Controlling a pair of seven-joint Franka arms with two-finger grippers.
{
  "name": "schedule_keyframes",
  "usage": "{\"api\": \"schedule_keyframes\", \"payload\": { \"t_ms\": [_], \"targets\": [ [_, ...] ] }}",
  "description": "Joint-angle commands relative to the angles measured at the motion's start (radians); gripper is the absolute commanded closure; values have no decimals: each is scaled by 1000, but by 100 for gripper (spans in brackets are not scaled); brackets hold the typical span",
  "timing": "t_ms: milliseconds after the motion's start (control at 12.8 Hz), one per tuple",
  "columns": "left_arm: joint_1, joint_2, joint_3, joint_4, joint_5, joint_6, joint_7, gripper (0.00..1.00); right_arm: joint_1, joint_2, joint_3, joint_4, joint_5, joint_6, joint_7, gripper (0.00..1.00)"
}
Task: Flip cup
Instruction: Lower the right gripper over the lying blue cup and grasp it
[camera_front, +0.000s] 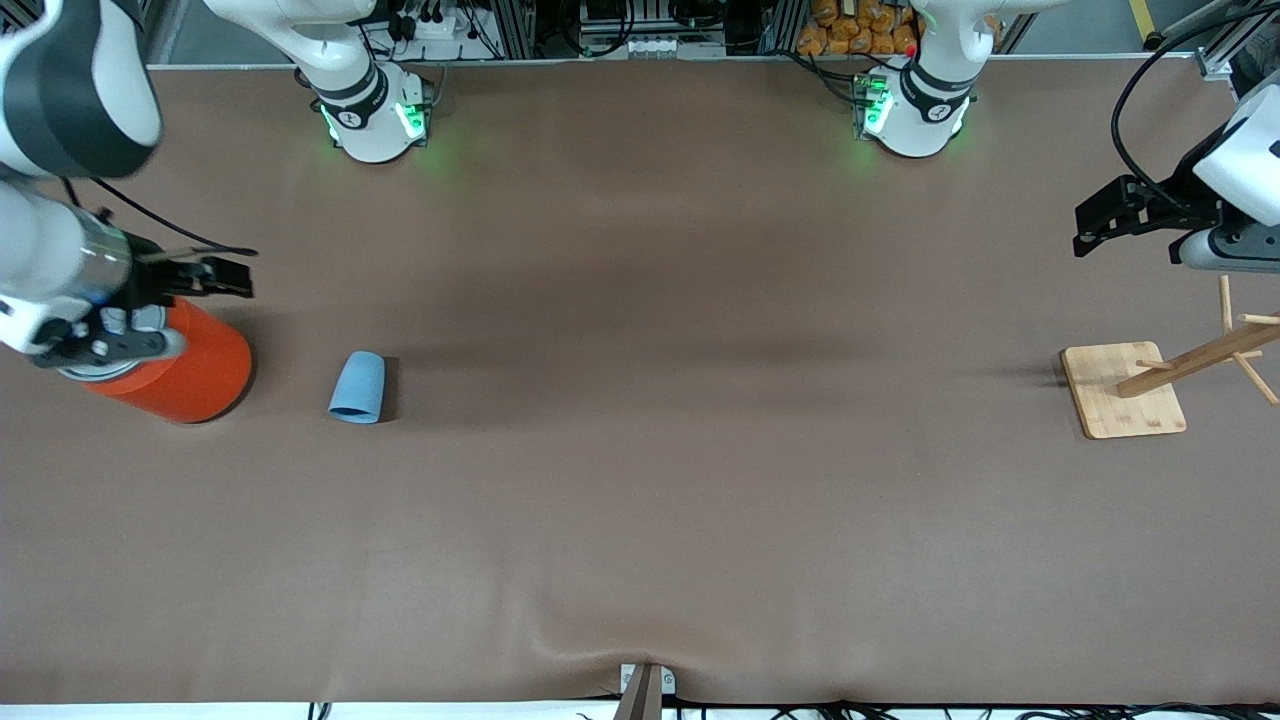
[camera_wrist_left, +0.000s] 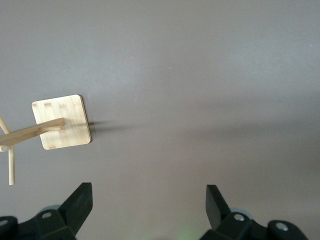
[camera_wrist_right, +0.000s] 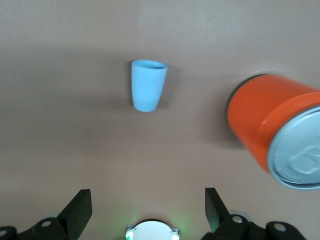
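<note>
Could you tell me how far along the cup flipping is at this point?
Nothing looks done: the cup lies on its side beside the orange can. The right claw hangs open above them, holding nothing. The left claw waits open near the wooden rack. Grasping and flipping remain.

Orange can (camera_front: 175, 370) partly behind right arm

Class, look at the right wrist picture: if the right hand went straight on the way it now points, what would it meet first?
Probably bare table. The right hand is open and points down between the cup and the orange can; neither lies squarely in its line, though depth is hard to judge.
</note>
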Motion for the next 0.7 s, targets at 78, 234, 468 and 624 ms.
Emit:
{"api": "schedule_keyframes", "payload": {
  "t_ms": [78,234,468,624],
  "targets": [
    [5,-9,-2,3,-12,-1,-12,0,68,-12,9,-156,40,137,163,0],
    [6,-9,-3,1,-12,-3,-12,0,77,-30,12,-262,40,256,165,0],
    [5,-9,-3,1,-12,-3,-11,0,73,-34,29,-403,30,466,156,0],
    [5,-9,-3,1,-12,-3,-11,0,62,-34,29,-488,30,594,153,0]
  ]
}}
